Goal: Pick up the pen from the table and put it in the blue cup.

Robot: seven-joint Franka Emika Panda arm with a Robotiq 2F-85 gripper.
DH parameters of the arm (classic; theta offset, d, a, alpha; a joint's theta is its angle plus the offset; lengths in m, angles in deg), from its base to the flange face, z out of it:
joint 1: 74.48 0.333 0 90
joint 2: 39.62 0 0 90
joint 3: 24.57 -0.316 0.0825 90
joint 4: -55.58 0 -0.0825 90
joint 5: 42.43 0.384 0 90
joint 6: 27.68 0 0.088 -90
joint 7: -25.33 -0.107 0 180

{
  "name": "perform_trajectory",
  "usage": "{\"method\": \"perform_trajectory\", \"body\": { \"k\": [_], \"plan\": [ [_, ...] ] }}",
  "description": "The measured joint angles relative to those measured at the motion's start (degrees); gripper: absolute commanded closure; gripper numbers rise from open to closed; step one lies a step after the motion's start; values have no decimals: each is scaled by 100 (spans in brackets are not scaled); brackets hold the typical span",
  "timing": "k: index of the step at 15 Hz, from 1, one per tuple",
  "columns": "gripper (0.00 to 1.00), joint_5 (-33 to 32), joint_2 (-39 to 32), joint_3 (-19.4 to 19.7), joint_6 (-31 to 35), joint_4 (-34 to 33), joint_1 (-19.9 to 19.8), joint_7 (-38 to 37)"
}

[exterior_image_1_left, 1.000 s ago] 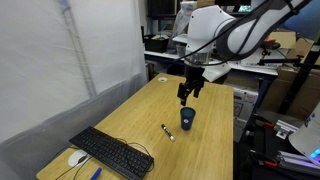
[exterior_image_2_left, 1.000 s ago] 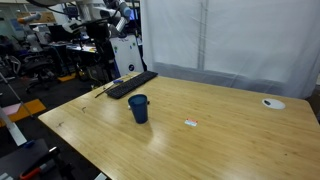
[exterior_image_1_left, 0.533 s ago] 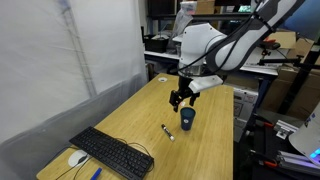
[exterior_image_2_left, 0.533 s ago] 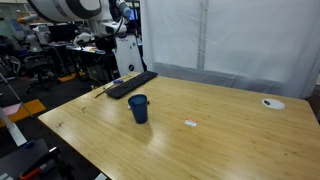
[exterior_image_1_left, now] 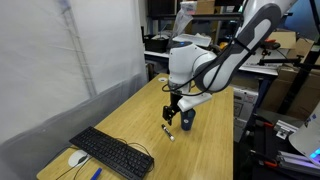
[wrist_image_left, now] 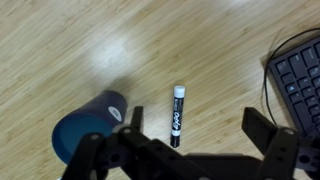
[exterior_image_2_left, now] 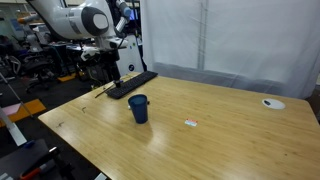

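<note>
A black marker pen with a white cap (wrist_image_left: 176, 115) lies flat on the wooden table (exterior_image_1_left: 205, 150). It also shows in both exterior views (exterior_image_1_left: 167, 131) (exterior_image_2_left: 191, 123). The blue cup (wrist_image_left: 90, 125) stands upright and empty beside it, and shows in both exterior views (exterior_image_1_left: 187, 119) (exterior_image_2_left: 138, 108). My gripper (wrist_image_left: 197, 122) is open and empty, hovering above the pen. In the wrist view the pen lies between the fingers, nearer the finger on the cup's side. In an exterior view the gripper (exterior_image_1_left: 171, 113) hangs just above the pen, next to the cup.
A black keyboard (exterior_image_1_left: 110, 152) with a cable and a white round cable grommet lie at one end of the table; the keyboard's corner shows in the wrist view (wrist_image_left: 298, 80). A small white object (exterior_image_2_left: 271, 102) lies near a table edge. White curtains run along one side.
The arm has moved from above the blue cup down and sideways to above the pen. The gripper stays open. Pen and cup have not moved.
</note>
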Motion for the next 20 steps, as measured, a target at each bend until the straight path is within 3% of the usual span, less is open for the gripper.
{"method": "perform_trajectory", "body": {
  "k": [9,20],
  "plan": [
    [0,-158,-1153,477,420,-737,286,-27],
    [0,273,-1865,535,462,-1350,294,52]
  ]
}}
